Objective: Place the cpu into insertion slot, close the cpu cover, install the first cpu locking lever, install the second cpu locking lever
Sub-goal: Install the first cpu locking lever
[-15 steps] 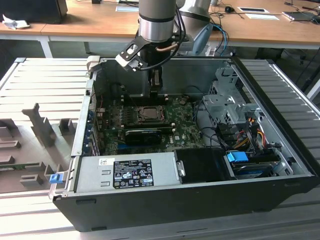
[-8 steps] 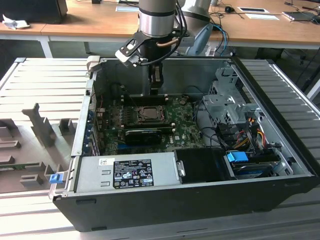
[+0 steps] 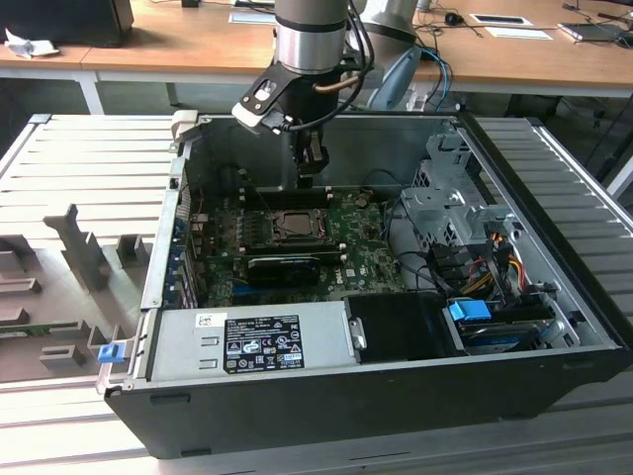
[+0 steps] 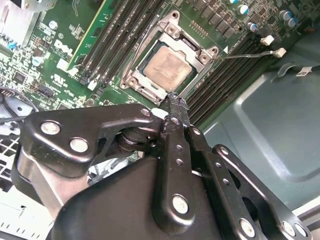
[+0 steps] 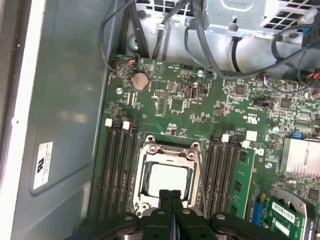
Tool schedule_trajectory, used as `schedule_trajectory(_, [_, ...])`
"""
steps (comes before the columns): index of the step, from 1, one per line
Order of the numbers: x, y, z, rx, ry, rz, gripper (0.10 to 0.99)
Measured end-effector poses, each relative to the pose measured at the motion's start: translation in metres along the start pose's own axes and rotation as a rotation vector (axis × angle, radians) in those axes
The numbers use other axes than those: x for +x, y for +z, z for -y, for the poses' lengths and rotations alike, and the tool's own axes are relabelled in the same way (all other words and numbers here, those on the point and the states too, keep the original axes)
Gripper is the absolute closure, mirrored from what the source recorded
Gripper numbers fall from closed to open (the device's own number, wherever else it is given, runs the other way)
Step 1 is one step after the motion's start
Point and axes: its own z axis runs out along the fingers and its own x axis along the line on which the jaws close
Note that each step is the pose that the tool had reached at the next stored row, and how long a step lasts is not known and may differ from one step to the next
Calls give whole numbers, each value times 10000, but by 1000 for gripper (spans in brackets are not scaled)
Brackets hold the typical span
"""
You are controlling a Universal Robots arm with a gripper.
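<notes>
Just above the centre of the exterior view, the tool point(image 3: 312, 166) hangs clenched and empty over the insertion slot point(image 3: 295, 226). The cpu point(image 4: 169, 67) lies seated inside, the cpu cover point(image 5: 171, 150) folded flat around it. Pinched tips suit pushing the thin locking lever point(image 4: 245, 54), seemingly unlatched.

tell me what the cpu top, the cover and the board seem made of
cpu: the top looks like matte metal, dull grey-beige with a smudged sheen.
cover: probably stamped steel, bare silvery-grey, with bright glints along its edges.
board: likely glossy green laminate, with fine traces and soldered parts.
</notes>
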Motion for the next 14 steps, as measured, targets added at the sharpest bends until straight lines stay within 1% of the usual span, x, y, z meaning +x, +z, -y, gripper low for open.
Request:
schedule_trajectory(6, [0, 0, 0, 2, -261, -2, 980])
schedule_trajectory(14, [-1, 0, 0, 5, -835, -9, 980])
